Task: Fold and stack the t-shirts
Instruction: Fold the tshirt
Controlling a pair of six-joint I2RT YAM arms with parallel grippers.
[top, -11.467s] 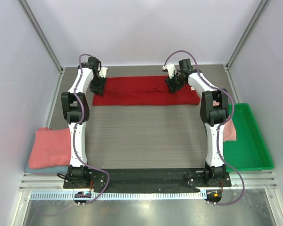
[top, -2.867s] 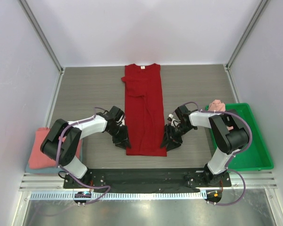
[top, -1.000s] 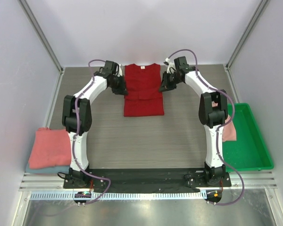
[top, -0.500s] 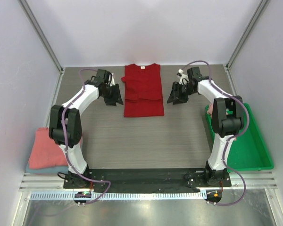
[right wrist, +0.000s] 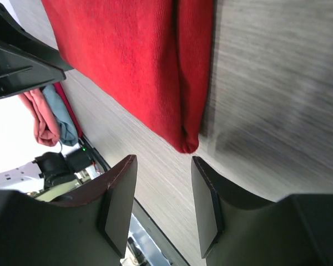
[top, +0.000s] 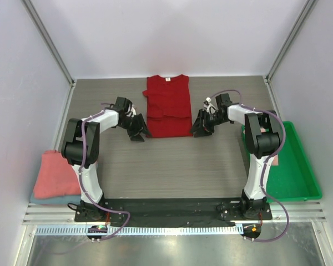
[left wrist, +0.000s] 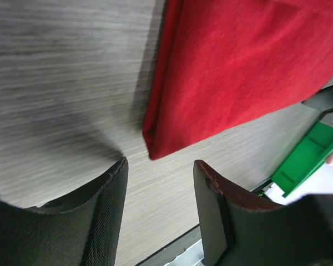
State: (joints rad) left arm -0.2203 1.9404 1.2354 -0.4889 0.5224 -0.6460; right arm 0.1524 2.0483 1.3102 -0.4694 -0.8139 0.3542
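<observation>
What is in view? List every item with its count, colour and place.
Red t-shirt: one, deep red, folded, far middle of the table.
Salmon-pink t-shirt: one, folded, near left corner, on top of the stack.
Blue-grey t-shirt: one, pale, under the salmon-pink one.
Tray: one, bright green, right side.
Pink cloth: one, in the tray, mostly hidden by the right arm.
Table: one, grey wood-grain.
Left gripper: one, black, fingers open, empty, at the red shirt's near left corner.
Right gripper: one, black, fingers open, empty, at its near right corner.
</observation>
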